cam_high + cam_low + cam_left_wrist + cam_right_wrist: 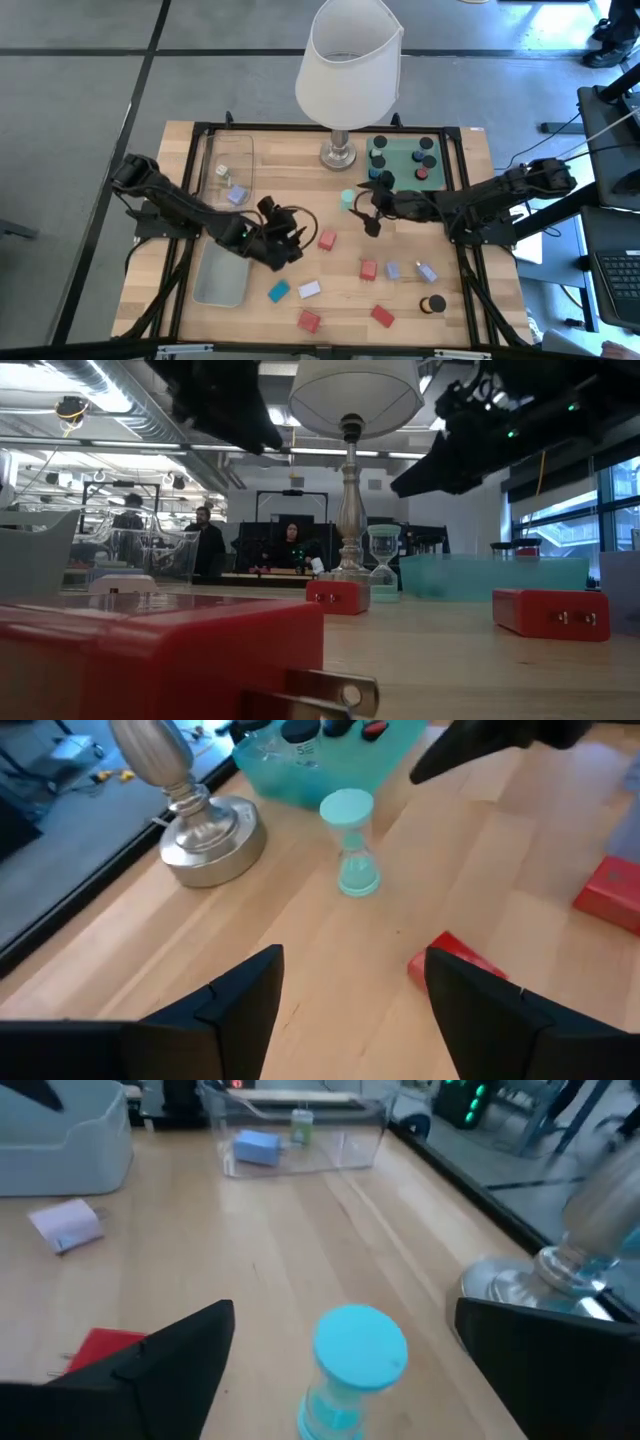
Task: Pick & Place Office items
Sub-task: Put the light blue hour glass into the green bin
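The office items lie scattered on the wooden table: red blocks (327, 240) (368, 270) (309, 320) (382, 315), a teal block (279, 291), lavender blocks (309, 289) (393, 270) (427, 272) and a black cap (435, 303). A mint hourglass-shaped piece (347, 198) stands upright beside the lamp base. My right gripper (366, 207) (345, 1315) is open, its fingers above and short of this mint piece (358, 1360), touching nothing. My left gripper (285, 235) (355, 965) is open above the table, near a red block (455, 958).
The white-shaded lamp (348, 60) stands at the far middle on a metal base (205, 835). A green bin (405, 158) with black-capped bottles lies to its right. The clear tray (228, 172) holds small pieces, and the grey-blue bin (222, 277) sits near the left edge.
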You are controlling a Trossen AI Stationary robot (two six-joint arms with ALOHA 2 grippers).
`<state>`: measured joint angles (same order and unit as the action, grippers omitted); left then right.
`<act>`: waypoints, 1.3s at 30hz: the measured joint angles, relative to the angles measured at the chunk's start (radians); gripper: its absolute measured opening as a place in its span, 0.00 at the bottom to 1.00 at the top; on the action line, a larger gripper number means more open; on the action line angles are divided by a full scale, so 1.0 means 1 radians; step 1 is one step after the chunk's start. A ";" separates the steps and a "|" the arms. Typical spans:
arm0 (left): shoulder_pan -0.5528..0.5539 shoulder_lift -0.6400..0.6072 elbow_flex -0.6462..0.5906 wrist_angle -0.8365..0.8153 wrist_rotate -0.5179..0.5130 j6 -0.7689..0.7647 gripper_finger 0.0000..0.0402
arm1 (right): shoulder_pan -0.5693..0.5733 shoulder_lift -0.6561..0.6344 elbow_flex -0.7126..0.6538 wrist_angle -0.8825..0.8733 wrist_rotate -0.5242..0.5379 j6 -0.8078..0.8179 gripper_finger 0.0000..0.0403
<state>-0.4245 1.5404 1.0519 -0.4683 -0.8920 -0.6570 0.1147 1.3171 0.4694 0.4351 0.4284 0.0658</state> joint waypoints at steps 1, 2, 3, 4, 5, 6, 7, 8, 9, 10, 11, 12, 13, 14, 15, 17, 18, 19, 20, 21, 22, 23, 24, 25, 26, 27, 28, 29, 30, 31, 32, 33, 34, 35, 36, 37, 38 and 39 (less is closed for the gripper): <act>-0.007 0.003 0.000 -0.010 -0.020 -0.003 0.59 | -0.020 0.004 0.000 -0.001 -0.026 0.002 0.97; -0.012 0.003 -0.001 -0.017 -0.040 -0.001 0.58 | -0.038 0.009 0.000 0.000 -0.055 0.008 0.97; -0.014 0.003 -0.001 -0.016 -0.054 0.004 0.58 | -0.057 0.014 0.000 0.001 -0.087 0.024 0.98; -0.014 0.002 -0.001 -0.014 -0.061 0.009 0.57 | -0.076 0.020 0.000 0.001 -0.113 0.037 0.98; -0.012 0.002 -0.001 -0.015 -0.063 0.012 0.57 | -0.093 0.025 0.000 -0.001 -0.134 0.056 0.99; -0.009 0.002 -0.001 -0.016 -0.066 0.013 0.56 | -0.108 0.032 0.000 0.001 -0.149 0.068 0.99; -0.006 0.002 -0.001 -0.015 -0.070 0.014 0.56 | -0.123 0.038 0.000 0.003 -0.159 0.082 0.99; -0.004 0.002 -0.001 -0.015 -0.072 0.016 0.56 | -0.135 0.044 0.000 -0.001 -0.164 0.090 0.99; 0.001 0.002 -0.001 -0.016 -0.073 0.016 0.56 | -0.146 0.052 0.000 0.003 -0.170 0.102 0.99; 0.007 0.002 -0.001 -0.016 -0.073 0.016 0.56 | -0.156 0.060 0.000 0.009 -0.182 0.108 0.99; 0.011 0.002 -0.001 -0.016 -0.073 0.016 0.56 | -0.164 0.070 0.000 0.016 -0.193 0.110 0.99; 0.017 0.002 -0.001 -0.015 -0.074 0.016 0.56 | -0.170 0.080 0.000 0.027 -0.207 0.110 0.99; 0.021 0.002 -0.001 -0.016 -0.074 0.022 0.56 | -0.175 0.091 0.000 0.042 -0.219 0.110 0.99; 0.025 0.002 -0.001 -0.016 -0.074 0.030 0.56 | -0.179 0.102 0.000 0.062 -0.233 0.110 0.99; 0.029 0.002 -0.001 -0.016 -0.074 0.038 0.56 | -0.182 0.112 0.000 0.080 -0.241 0.110 0.99; 0.034 0.002 -0.001 -0.016 -0.072 0.042 0.56 | -0.188 0.136 0.000 0.109 -0.245 0.106 0.99; 0.036 0.002 -0.001 -0.016 -0.067 0.042 0.56 | -0.192 0.148 0.000 0.121 -0.245 0.104 0.99; 0.040 0.002 -0.001 -0.015 -0.061 0.043 0.56 | -0.196 0.161 0.000 0.134 -0.245 0.102 0.99; 0.041 0.002 -0.001 -0.016 -0.057 0.043 0.56 | -0.199 0.172 0.000 0.142 -0.245 0.102 0.99; 0.041 0.002 -0.001 -0.016 -0.057 0.043 0.56 | -0.202 0.184 0.000 0.148 -0.245 0.102 0.99; 0.041 0.002 -0.001 -0.016 -0.057 0.043 0.56 | -0.205 0.196 0.000 0.160 -0.245 0.101 0.99; 0.041 0.002 -0.001 -0.016 -0.057 0.046 0.56 | -0.206 0.207 0.000 0.167 -0.245 0.101 0.99; 0.041 0.002 -0.001 -0.017 -0.057 0.051 0.56 | -0.209 0.215 0.000 0.170 -0.245 0.099 0.99; 0.041 0.002 -0.001 -0.017 -0.057 0.051 0.56 | -0.211 0.224 0.000 0.178 -0.245 0.098 0.99; 0.041 0.002 -0.001 -0.019 -0.057 0.051 0.56 | -0.212 0.232 0.000 0.183 -0.245 0.098 0.99; 0.041 0.002 -0.001 -0.022 -0.057 0.051 0.56 | -0.213 0.237 0.000 0.186 -0.245 0.096 0.99; 0.040 0.002 -0.001 -0.023 -0.057 0.051 0.56 | -0.212 0.240 0.000 0.188 -0.245 0.085 0.99; 0.040 0.002 -0.001 -0.023 -0.057 0.051 0.56 | -0.212 0.242 0.000 0.195 -0.245 0.077 0.99; 0.040 0.002 -0.001 -0.023 -0.057 0.051 0.56 | -0.212 0.242 0.000 0.198 -0.245 0.073 0.98; 0.040 0.002 -0.001 -0.023 -0.057 0.051 0.55 | -0.212 0.242 0.000 0.203 -0.245 0.068 0.98; 0.040 0.002 -0.001 -0.023 -0.057 0.051 0.55 | -0.211 0.242 0.000 0.208 -0.245 0.067 0.96; 0.040 0.002 -0.001 -0.025 -0.057 0.051 0.55 | -0.211 0.242 0.000 0.211 -0.245 0.065 0.95; 0.040 0.002 -0.001 -0.025 -0.057 0.051 0.55 | -0.211 0.242 0.000 0.213 -0.245 0.065 0.93; 0.040 0.002 -0.001 -0.026 -0.057 0.051 0.55 | -0.211 0.242 0.000 0.213 -0.245 0.065 0.90; 0.040 0.002 -0.001 -0.026 -0.057 0.051 0.55 | -0.211 0.242 0.000 0.214 -0.245 0.065 0.88; 0.040 0.002 -0.001 -0.026 -0.057 0.051 0.55 | -0.211 0.242 0.000 0.214 -0.245 0.065 0.85; 0.040 0.002 -0.001 -0.026 -0.057 0.051 0.55 | -0.211 0.242 0.000 0.214 -0.245 0.065 0.82; 0.040 0.002 -0.001 -0.026 -0.057 0.051 0.55 | -0.211 0.242 0.000 0.214 -0.245 0.066 0.79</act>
<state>-0.3843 1.5429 1.0512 -0.4942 -0.9489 -0.6064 -0.0967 1.5593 0.4690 0.6487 0.1829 0.1317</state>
